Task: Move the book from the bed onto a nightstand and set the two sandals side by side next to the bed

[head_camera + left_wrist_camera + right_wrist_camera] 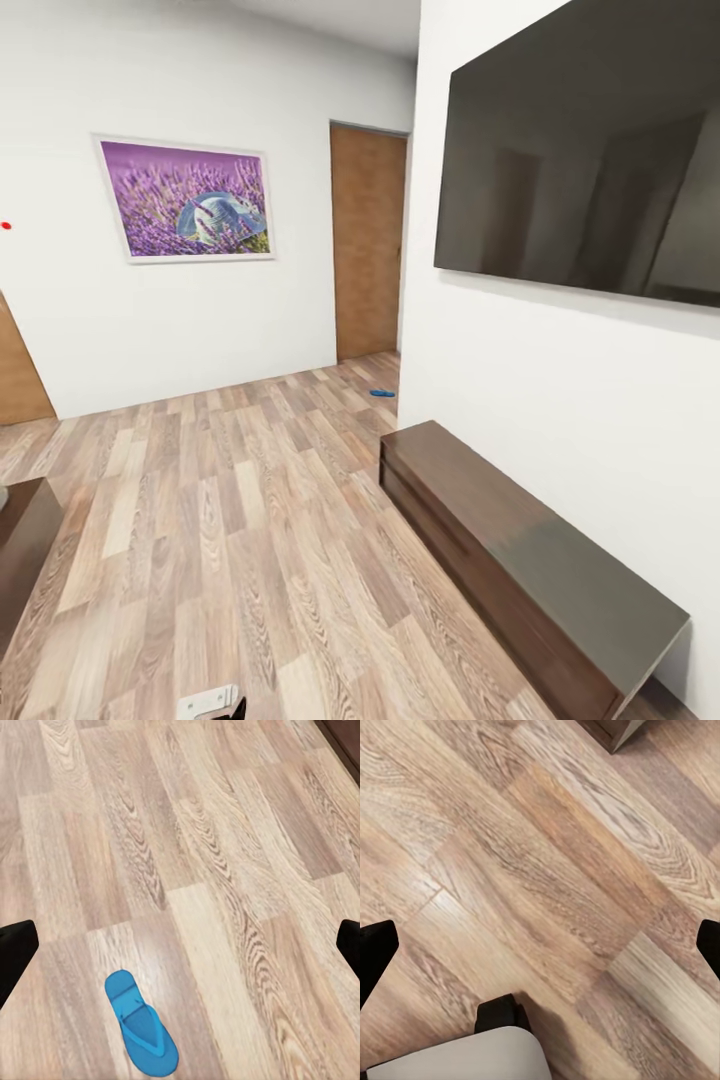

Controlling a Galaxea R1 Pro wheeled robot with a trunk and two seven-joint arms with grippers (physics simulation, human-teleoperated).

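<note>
Black fingers (15, 952) of the left gripper (180, 949) stand spread wide and empty above the wood-plank floor (225, 832), where one blue sandal (141, 1031) lies flat. Right gripper (540, 949) is likewise spread, grasping nothing. Farther off, a second sandal (382, 393) lies by the brown door (368, 240), beyond the long dark bench (520, 560) under the wall-mounted TV (590, 150).

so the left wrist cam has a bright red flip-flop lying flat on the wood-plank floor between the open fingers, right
Not quite: the colour is wrong. The left wrist view shows a bright blue flip-flop, not a red one. The rest holds: it lies flat on the wood-plank floor, and the left gripper is open, its dark fingers at the picture's two edges, clear of the sandal.
</note>
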